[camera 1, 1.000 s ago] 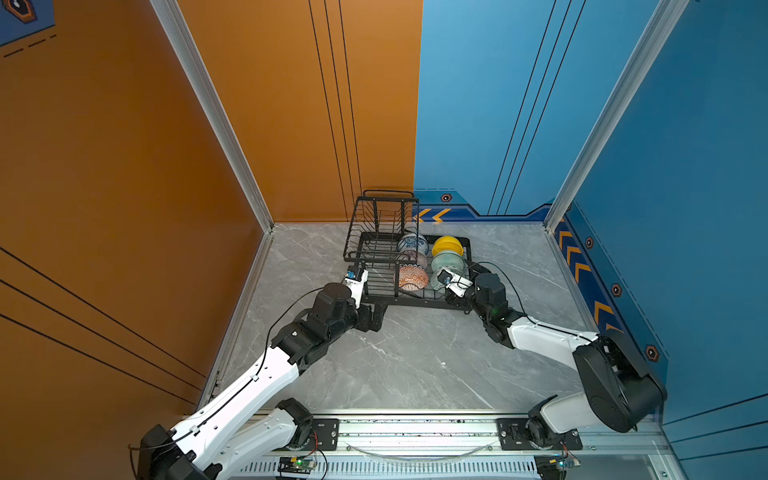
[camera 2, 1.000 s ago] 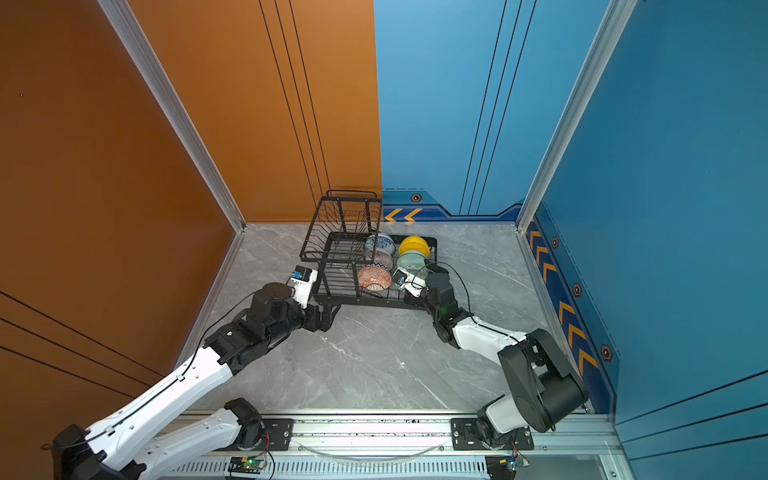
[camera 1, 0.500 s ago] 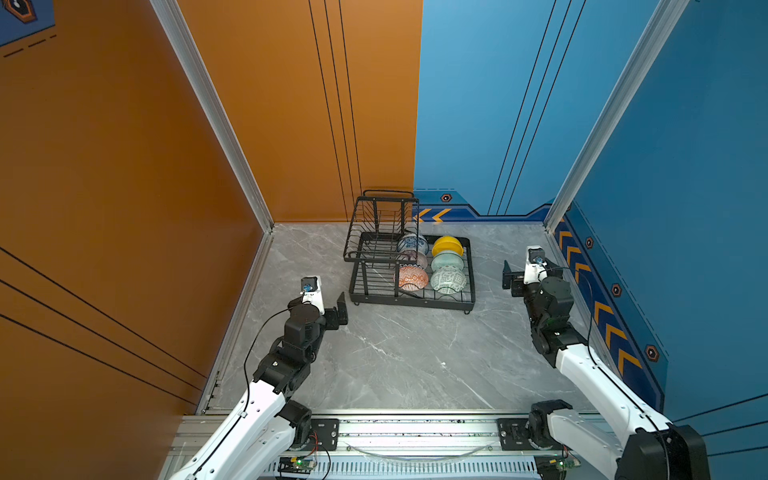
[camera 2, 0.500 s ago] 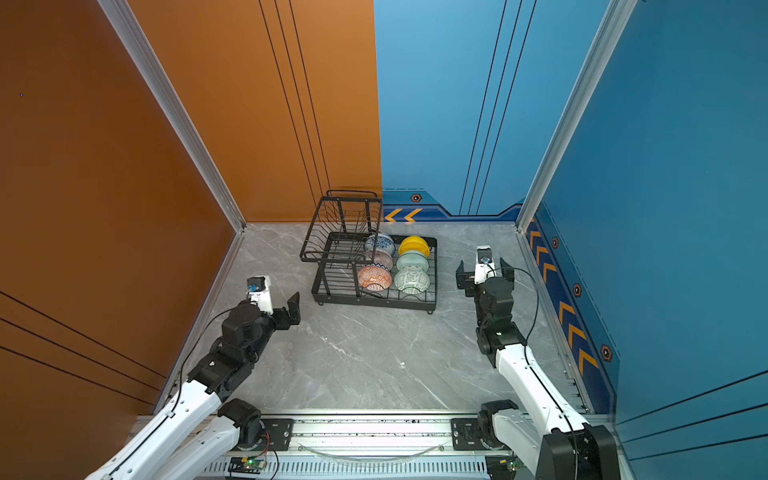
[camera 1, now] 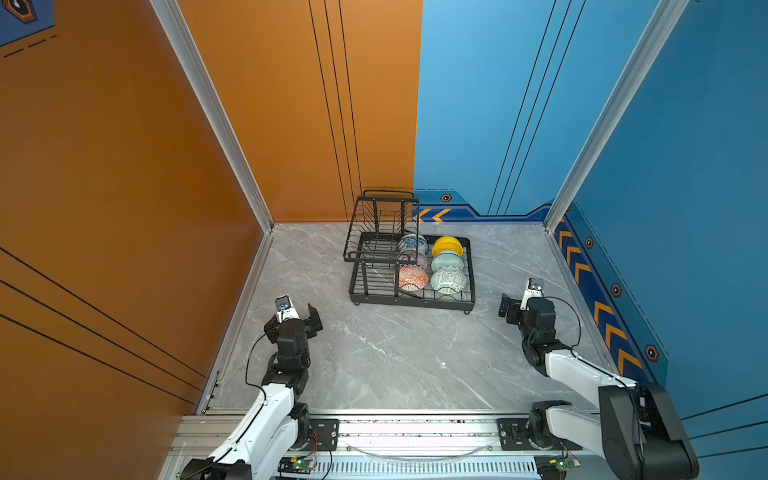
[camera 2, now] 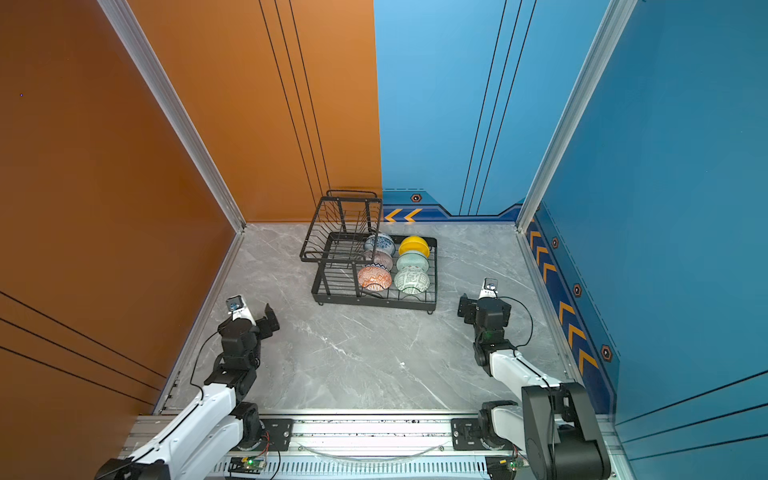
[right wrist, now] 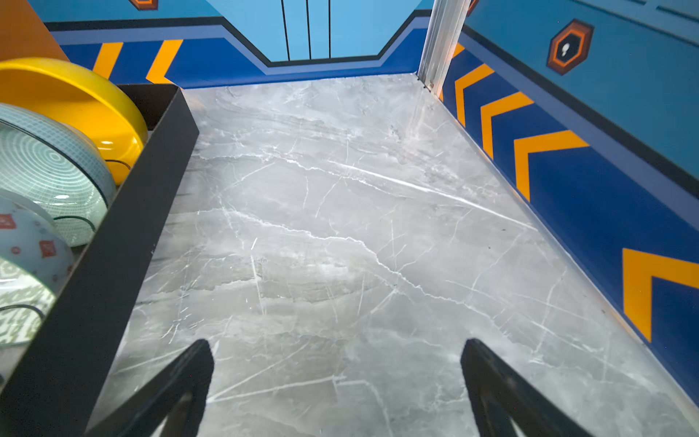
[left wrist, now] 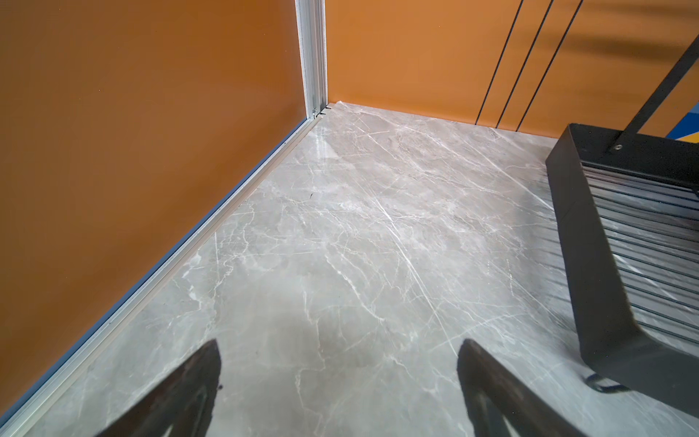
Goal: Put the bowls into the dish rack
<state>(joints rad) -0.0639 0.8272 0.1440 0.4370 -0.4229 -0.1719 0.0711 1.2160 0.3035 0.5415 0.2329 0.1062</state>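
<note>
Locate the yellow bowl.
In both top views the yellow bowl stands in the far right corner of the dish rack, behind the mint bowl and beside the blue-white bowl.

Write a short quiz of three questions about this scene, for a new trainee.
1. True or false: the left gripper is shut on a bowl.
2. How many bowls stand in the dish rack? A) four B) six C) eight
3. Fill in: in both top views, the bowl at the back of the right-hand column, behind the pale mint bowl, is plain ____.
Key: 1 false, the gripper is open and empty. 2 B. 3 yellow, the yellow bowl.
</note>
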